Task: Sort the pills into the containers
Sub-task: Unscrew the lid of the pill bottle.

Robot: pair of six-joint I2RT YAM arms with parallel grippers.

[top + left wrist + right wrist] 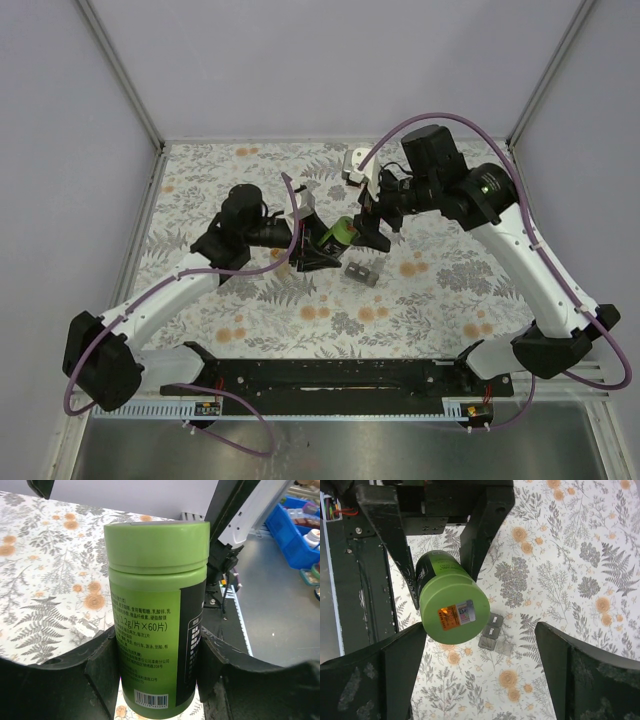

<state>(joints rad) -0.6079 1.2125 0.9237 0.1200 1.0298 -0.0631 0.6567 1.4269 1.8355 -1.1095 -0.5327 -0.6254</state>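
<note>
A green pill bottle (155, 605) with its lid on is held off the table, my left gripper (157, 675) shut on its lower body. In the top view the bottle (336, 234) tilts up toward the right arm. My right gripper (480, 672) faces the bottle's lid (454, 609) with its jaws wide open; the lid sits by the left finger (395, 665), not clamped. A small grey pill organiser (494, 635) with day-labelled compartments lies with one end lid open on the floral table (430, 290) just below the bottle. No pills show.
A black rail (330, 375) carrying both arm bases runs along the near edge. White frame posts (125, 75) and pale walls close in the back and sides. Blue bins (295, 530) stand beyond the table in the left wrist view.
</note>
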